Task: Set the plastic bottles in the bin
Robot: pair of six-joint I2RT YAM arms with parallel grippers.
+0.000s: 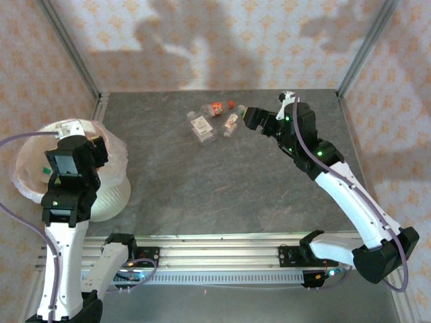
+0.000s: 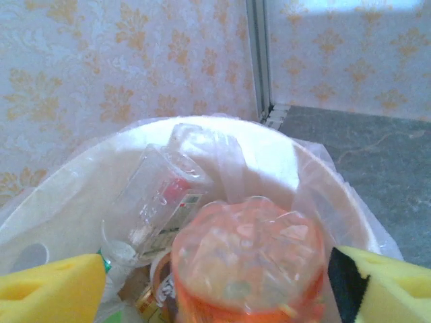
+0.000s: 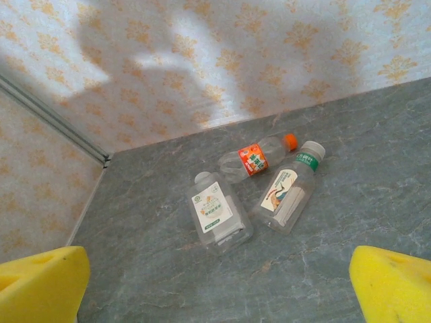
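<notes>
Left gripper (image 2: 215,296): directly over the bin (image 2: 222,124), yellow pads (image 2: 47,293) spread wide. An orange-labelled bottle (image 2: 246,262) sits between them, base toward the wrist camera. It is at or touching the right-hand pad, with a clear gap to the left-hand one.

Bin contents: one clear bottle with a red-and-white label (image 2: 158,198), lying tilted against the thin white liner bag beside the orange-labelled bottle. More items lie beneath it, too crowded to identify.

Bin: round, pale, bag draped over the rim, standing at the left edge of the grey table (image 1: 202,188), close to the left wall.

Bottles outside the bin: three, lying on their sides in a loose cluster well away from the bin, toward the far middle of the table.
- Square clear bottle with a white label (image 3: 215,214), the nearest of the three to the bin.
- Orange-capped bottle with a red-orange label (image 3: 252,160), beyond it, nearest the back wall.
- Green-banded, white-capped bottle (image 3: 288,195), farthest from the bin.

Right gripper (image 3: 215,282): on the far side of the cluster from the bin, facing the three bottles, yellow pads wide apart, nothing between them.

Surround: patterned orange-on-cream walls (image 1: 202,40).
</notes>
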